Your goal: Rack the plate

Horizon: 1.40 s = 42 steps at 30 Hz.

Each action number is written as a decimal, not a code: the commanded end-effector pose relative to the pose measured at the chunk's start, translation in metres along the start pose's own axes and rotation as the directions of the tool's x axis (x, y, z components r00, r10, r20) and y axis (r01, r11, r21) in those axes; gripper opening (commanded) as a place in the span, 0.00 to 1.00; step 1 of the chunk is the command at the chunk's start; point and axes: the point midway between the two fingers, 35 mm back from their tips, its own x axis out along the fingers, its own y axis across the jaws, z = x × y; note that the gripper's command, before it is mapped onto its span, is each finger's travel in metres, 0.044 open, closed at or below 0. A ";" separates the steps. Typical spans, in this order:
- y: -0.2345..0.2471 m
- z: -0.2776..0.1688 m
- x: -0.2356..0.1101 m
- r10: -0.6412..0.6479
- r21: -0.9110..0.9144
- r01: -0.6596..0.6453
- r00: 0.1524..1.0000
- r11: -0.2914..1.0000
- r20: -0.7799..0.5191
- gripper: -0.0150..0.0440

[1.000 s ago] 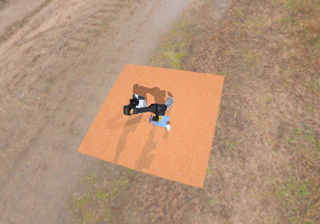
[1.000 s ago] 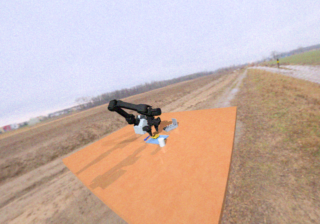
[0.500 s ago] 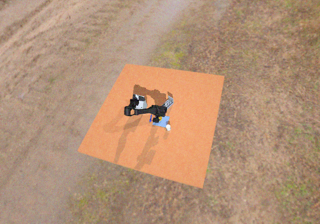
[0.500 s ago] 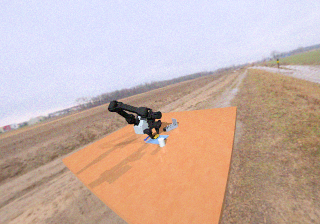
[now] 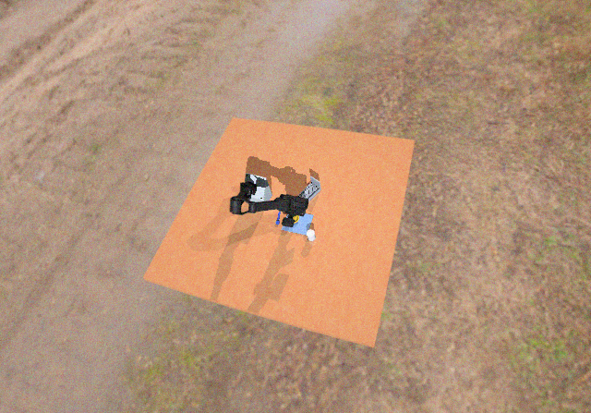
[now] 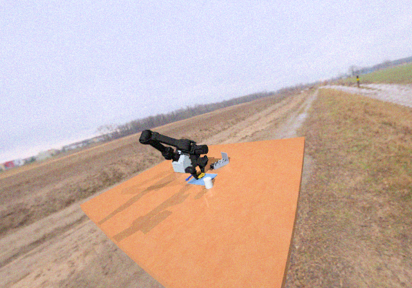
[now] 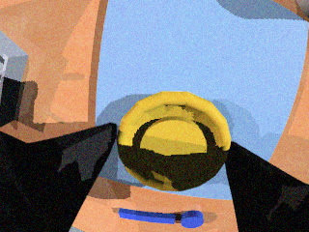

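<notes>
Seen from above, a black robot arm (image 5: 267,204) reaches rightward across an orange board (image 5: 343,256) laid on a dirt field, its gripper (image 5: 291,220) lowered over a light-blue mat (image 5: 303,224) near the frame's centre; a sliver of the yellow plate (image 5: 295,218) shows at the gripper's edge, a white cup (image 5: 310,235) stands at the mat's lower right corner, a blue spoon (image 5: 277,218) lies just left of the mat, and the grey dish rack (image 5: 311,188) sits just above and right of the arm's wrist. From the side view, the arm (image 6: 172,143) bends down from its grey base (image 6: 181,164) so that the gripper (image 6: 197,173) hangs low over the mat (image 6: 199,180), with the plate (image 6: 201,175) barely visible beneath it, the cup (image 6: 208,182) just in front and the rack (image 6: 221,162) to the right, apart from the plate. The wrist camera looks straight down on the plate (image 7: 174,141), lying flat on the lower part of the mat (image 7: 207,45) in mid-frame, between the two dark fingers, which are closed on its rim from either side and appear, in this close view, to grip it; the spoon (image 7: 161,217) lies below the plate on the board (image 7: 58,45).
</notes>
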 end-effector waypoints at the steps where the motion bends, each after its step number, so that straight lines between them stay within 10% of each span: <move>1: -0.001 0.000 0.000 -0.005 -0.003 0.005 1.000 1.000 0.000 0.82; 8: -0.001 0.000 0.000 -0.005 -0.003 0.005 1.000 1.000 0.000 0.74; 19: 0.004 0.012 -0.041 0.014 -0.005 -0.014 1.000 1.000 0.008 0.25; 42: 0.009 0.021 -0.144 0.015 0.002 -0.015 1.000 1.000 0.008 0.25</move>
